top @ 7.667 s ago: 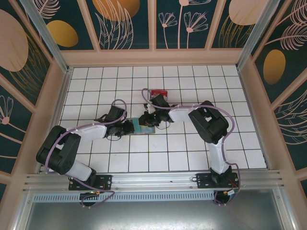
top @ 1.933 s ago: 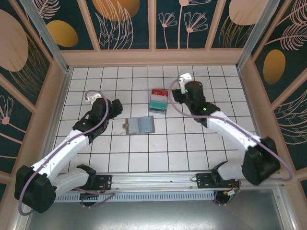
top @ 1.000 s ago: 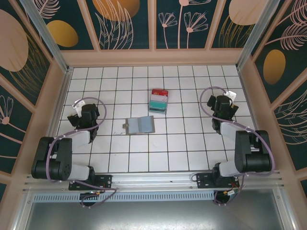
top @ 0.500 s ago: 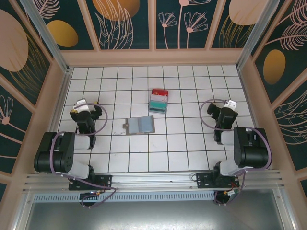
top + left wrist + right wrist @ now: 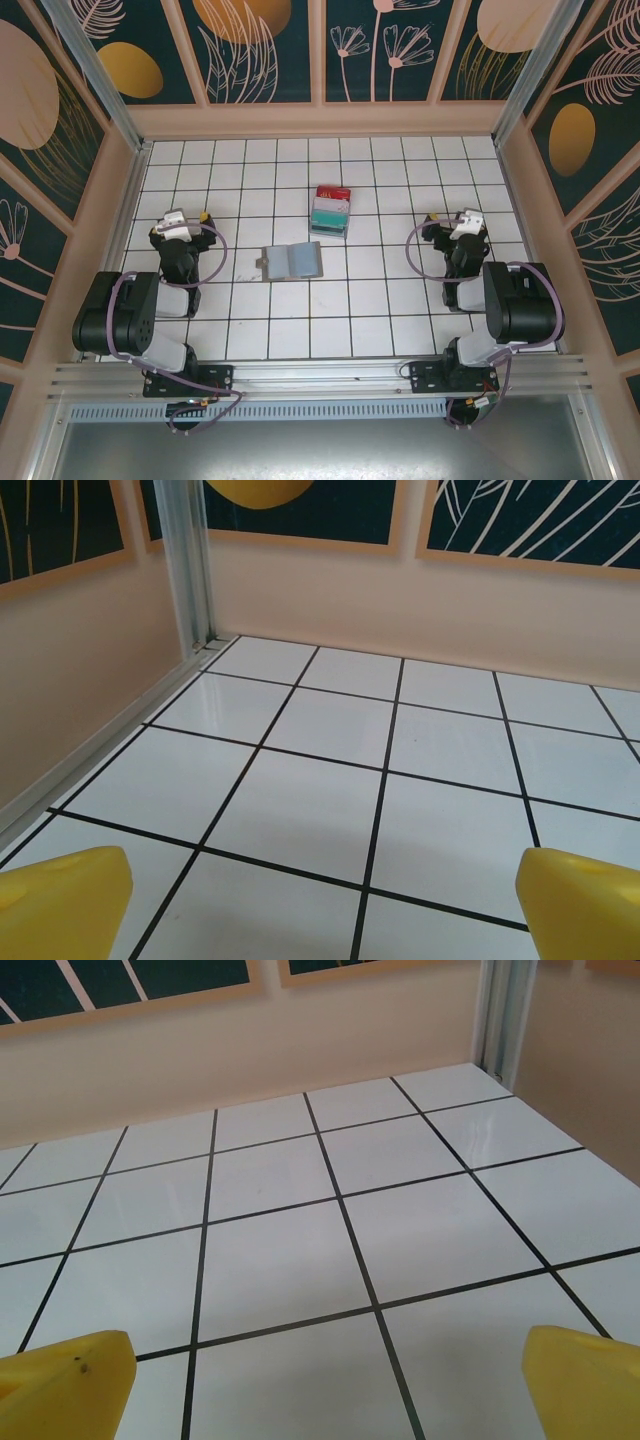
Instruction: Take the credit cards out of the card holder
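The left hand is noted spread wide, with nothing between its yellow fingertips. The right hand is likewise spread and empty. Both arms are folded close over their bases, at the left and right of the work area, well apart from the objects. The card holder lies open and flat on the white tiled surface, about midway between the arms. A red, white and teal stack lies just beyond it on the far side, apart from it. It is judged to be the credit cards, set aside. No card can be made out in the card holder. The task is judged complete or nearly so, the folded posture presumably keeping the area unobstructed.
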{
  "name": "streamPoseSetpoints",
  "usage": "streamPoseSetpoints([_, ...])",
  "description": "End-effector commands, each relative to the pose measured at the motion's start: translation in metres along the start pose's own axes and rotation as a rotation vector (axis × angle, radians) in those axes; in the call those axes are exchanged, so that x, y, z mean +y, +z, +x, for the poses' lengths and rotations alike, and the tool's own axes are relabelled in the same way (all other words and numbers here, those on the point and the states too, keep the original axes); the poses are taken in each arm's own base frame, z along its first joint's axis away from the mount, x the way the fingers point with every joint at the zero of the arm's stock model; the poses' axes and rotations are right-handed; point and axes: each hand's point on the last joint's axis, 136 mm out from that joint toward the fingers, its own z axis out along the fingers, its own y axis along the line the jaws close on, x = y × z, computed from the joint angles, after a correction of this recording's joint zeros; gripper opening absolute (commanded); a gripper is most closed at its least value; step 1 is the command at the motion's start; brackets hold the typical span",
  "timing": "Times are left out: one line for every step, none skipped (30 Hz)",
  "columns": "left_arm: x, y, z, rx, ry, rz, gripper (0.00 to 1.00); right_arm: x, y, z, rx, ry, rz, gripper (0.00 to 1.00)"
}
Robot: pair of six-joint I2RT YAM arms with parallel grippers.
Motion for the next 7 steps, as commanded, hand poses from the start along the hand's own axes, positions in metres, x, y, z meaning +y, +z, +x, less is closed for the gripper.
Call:
streamPoseSetpoints([-0.002,-0.0003,-0.0108,-0.043,0.002,0.014,0.99,0.0057,-0.0009,-0.0113,-0.05,-0.004,-0.027,0.99])
streamPoseSetpoints([-0.0034,0.0002,-0.0103,-0.04,0.006,0.021,0.99,0.0054,-0.0009,-0.011,-0.049,-0.004,-0.026,0.99])
streamPoseSetpoints([-0.005,0.0011,-0.0091,-0.034,0.009,0.029,0.99,0.0055,-0.001,-0.011,-0.049,-0.004,-0.027,0.99])
streamPoseSetpoints([-0.0051,0.001,-0.0096,-0.035,0.01,0.03,0.99,0.0056,-0.001,-0.0109,-0.048,-0.003,-0.027,0.99])
streamPoseSetpoints([-0.005,0.0006,-0.0097,-0.036,0.009,0.03,0.99,0.0054,-0.0006,-0.011,-0.048,-0.004,-0.028,0.99])
streamPoseSetpoints([-0.0051,0.0001,-0.0099,-0.038,0.01,0.031,0.99,0.0057,-0.0007,-0.0115,-0.049,-0.004,-0.029,0.99])
streamPoseSetpoints([-0.0052,0.0002,-0.0101,-0.038,0.009,0.032,0.99,0.0055,-0.0004,-0.0114,-0.049,-0.002,-0.028,0.99])
